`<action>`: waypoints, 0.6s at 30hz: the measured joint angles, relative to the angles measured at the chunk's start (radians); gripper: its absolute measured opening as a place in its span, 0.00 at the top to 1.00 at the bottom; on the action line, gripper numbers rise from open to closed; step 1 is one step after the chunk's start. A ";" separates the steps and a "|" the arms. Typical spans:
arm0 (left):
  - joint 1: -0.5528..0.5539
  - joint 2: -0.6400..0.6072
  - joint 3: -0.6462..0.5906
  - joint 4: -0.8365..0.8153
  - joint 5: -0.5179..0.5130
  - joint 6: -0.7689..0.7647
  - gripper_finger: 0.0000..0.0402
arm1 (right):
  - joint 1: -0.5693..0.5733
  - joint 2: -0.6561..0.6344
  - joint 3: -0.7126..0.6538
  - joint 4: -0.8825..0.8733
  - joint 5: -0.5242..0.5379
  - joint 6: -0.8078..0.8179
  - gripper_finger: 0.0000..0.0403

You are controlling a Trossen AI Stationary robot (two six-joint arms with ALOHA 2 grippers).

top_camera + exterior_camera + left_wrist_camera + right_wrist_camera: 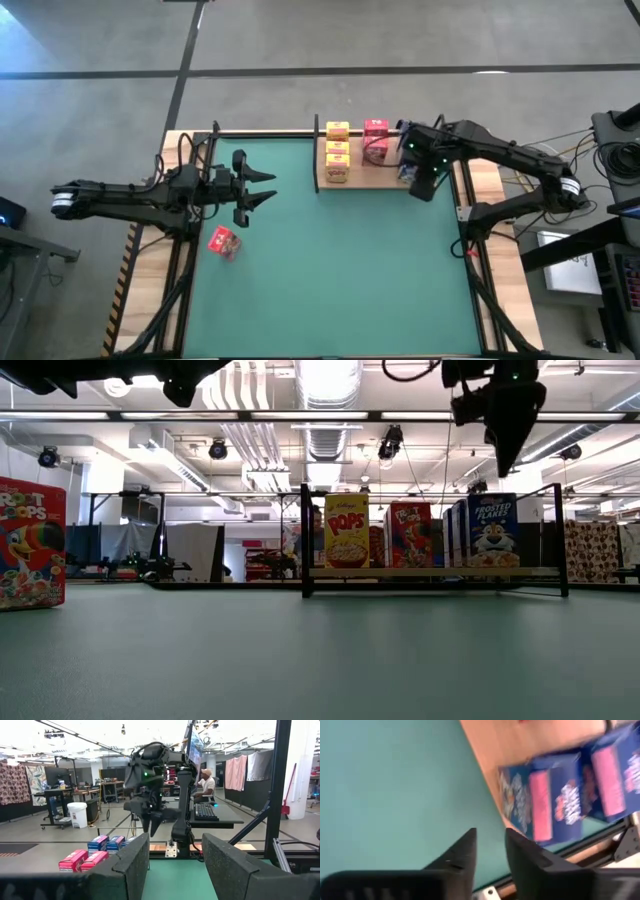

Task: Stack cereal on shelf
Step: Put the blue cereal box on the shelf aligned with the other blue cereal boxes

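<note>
The shelf (358, 172), a light-wood board with black posts, stands at the table's far right. On it stand three yellow cereal boxes (337, 152), red ones (376, 138) and blue ones (545, 805). Another red cereal box (224, 242) stands on the green mat at the left. My right gripper (490, 837) hangs above the shelf's near right corner and points down. Its fingers stand a narrow gap apart with nothing between them, and the blue boxes are below and beside it. My left gripper (262, 188) waits open and level at the table's left.
The green mat (340, 270) lies bare across its middle and near part. The shelf's black posts (305, 540) rise at its corners. Beyond the table a person sits at a desk (204, 782).
</note>
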 joint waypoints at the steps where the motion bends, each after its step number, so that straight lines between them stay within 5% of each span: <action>1: 0.000 0.000 0.000 0.000 0.000 0.000 0.58 | 0.000 0.000 -0.012 -0.005 0.000 0.005 0.81; 5: 0.000 0.000 0.000 0.000 0.000 0.000 0.58 | -0.001 0.000 -0.066 -0.007 0.011 -0.004 0.96; 18: 0.000 0.000 0.000 0.000 0.000 0.000 0.58 | -0.001 0.000 -0.132 0.010 0.216 -0.031 0.97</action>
